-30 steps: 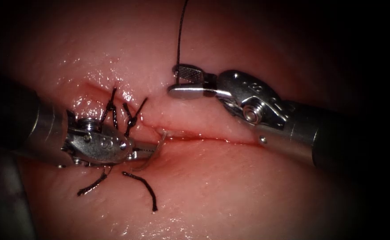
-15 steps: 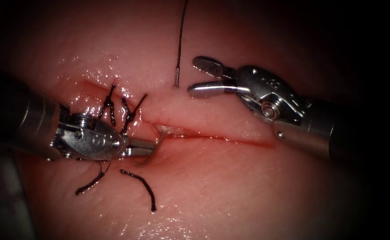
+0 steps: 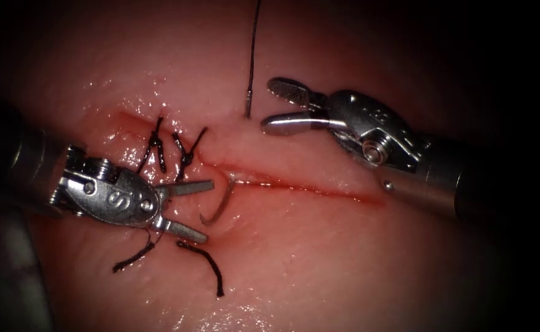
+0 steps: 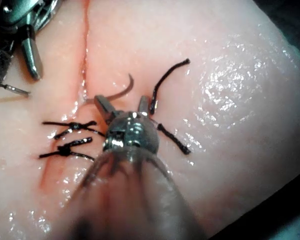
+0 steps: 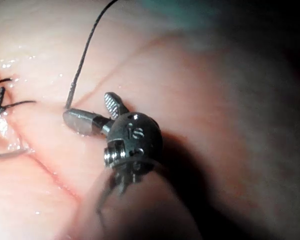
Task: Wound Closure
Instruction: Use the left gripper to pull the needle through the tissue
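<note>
Endoscope view, change: half a second ago the left tool [image 3: 187, 209] was clamped on the needle [image 3: 221, 200] at the cut [image 3: 294, 184]; now its jaws are spread wide and hold nothing, and the tool has drawn back a little toward the picture's left.
Needle: free of both tools, its exposed curve rising out of the cut's lower lip just right of the left tool's tips, the rest buried in the tissue [image 3: 319, 258]; its swaged end, with the thread [image 3: 253, 55], stands out of the tissue above the cut, close to the right tool's tips.
Left tool pose: shaft coming in low from the left, upper jaw pointing at the needle, lower jaw angled down toward a cut thread end [image 3: 205, 264]; in the left wrist view [image 4: 124, 104] the forked jaws sit just short of the needle's arc [image 4: 121, 92].
Right tool [image 3: 270, 107]: lies where it was half a second ago, jaws parted, empty, tips just right of the thread's lower end; the same shows in the right wrist view [image 5: 90, 112], with the thread [image 5: 85, 55] running down beside the lower jaw.
Stitches [image 3: 171, 150]: two tied knots cross the cut's left end, above the left tool.
Red fluid [image 3: 337, 193]: thin line along the cut.
</note>
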Robot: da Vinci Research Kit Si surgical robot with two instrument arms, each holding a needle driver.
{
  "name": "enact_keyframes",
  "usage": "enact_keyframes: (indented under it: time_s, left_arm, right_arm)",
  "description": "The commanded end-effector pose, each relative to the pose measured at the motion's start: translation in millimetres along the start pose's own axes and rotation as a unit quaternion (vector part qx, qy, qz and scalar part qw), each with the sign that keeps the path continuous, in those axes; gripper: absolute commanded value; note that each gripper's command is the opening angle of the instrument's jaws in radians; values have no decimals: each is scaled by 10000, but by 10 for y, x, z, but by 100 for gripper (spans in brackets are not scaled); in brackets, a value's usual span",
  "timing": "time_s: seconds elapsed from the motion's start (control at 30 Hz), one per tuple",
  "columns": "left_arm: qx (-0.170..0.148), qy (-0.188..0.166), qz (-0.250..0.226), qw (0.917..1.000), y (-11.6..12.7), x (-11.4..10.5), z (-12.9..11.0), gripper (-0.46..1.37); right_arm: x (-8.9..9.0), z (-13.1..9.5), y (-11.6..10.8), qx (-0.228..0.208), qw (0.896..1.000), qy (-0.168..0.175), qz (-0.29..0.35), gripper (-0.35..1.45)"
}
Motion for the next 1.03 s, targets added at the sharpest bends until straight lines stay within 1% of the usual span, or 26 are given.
enact_keyframes:
  time_s: [0.03, 0.2, 0.3, 0.33, 0.4, 0.43, 0.47, 0.63, 1.03]
  left_arm:
    - [42, 43, 0, 10000, 0, 0, 3, 49]
    - [53, 321, 82, 9994, -3, 12, 13, 48]
    - [29, 396, 150, 9991, -8, 14, 15, 45]
    - [1, 413, 130, 9991, -10, 14, 16, 32]
    - [-17, 416, 77, 9991, -14, 13, 15, 26]
    - [4, 391, -16, 9992, -17, 12, 15, -20]
    - [19, 374, -74, 9993, -19, 10, 14, -35]
    - [58, 321, -365, 9988, -21, 4, 9, -35]
    - [68, 316, -397, 9987, -19, 5, 10, -35]
  right_arm:
    - [-1, 0, 0, 29, 10000, -1, -5, 112]
    - [-4, 0, -2, 37, 10000, 1, -24, 112]
    - [-7, 0, -4, 43, 10000, 2, -36, 112]
    - [-7, 0, -4, 46, 10000, 2, -39, 111]
    - [-8, 0, -5, 48, 10000, 2, -43, 111]
    - [-9, 0, -6, 47, 10000, 17, -45, 111]
    - [-9, 0, -6, 50, 10000, 18, -47, 111]
    - [-9, -1, -8, 53, 10000, 33, -49, 110]
    - [-9, 0, -11, 59, 10000, 49, -48, 110]
